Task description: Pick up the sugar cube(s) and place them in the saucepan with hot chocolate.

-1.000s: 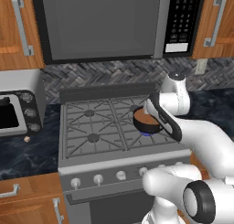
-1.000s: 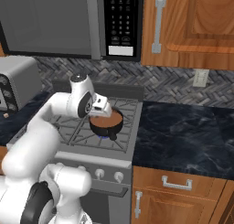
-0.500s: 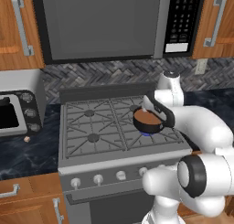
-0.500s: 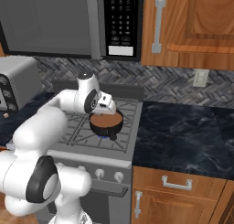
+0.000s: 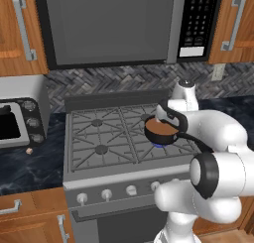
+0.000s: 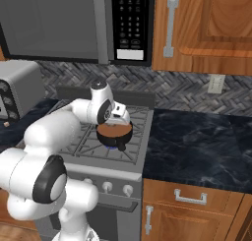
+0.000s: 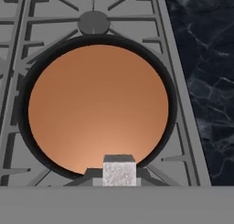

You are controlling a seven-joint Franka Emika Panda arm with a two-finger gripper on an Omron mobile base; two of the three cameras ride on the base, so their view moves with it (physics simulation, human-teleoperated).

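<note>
The small off-white sugar cube (image 7: pixel 119 171) sits pinched between the two dark finger tips of the two-finger gripper (image 7: pixel 119 176), its speckled face showing at the bottom of the hand view. The claw is narrow, closed on that cube, and the cube hangs over the small round dark grey saucepan (image 7: pixel 170 104) of smooth brown hot chocolate (image 7: pixel 98 106), above the liquid and inside the rim.

The step in hand looks like the release. To do it well, I judge the claw should keep the cube over the brown surface, where it clears the dark rim, and part its fingers; opened where it is now, the cube would drop into the hot chocolate. A low drop would keep the liquid from splashing.

In the base views the saucepan (image 5: pixel 160 130) stands on the front right burner of the grey stove (image 5: pixel 101 148), with a blue flame at its foot, and the gripper (image 6: pixel 119 118) hovers just above its far side on the white arm (image 6: pixel 59 124). Far to the left, on the dark marble counter (image 5: pixel 30 170) near the toaster oven (image 5: pixel 20 120), a tiny light tan sugar cube (image 5: pixel 30 151) lies well apart from the claw, waiting to be fetched.
</note>
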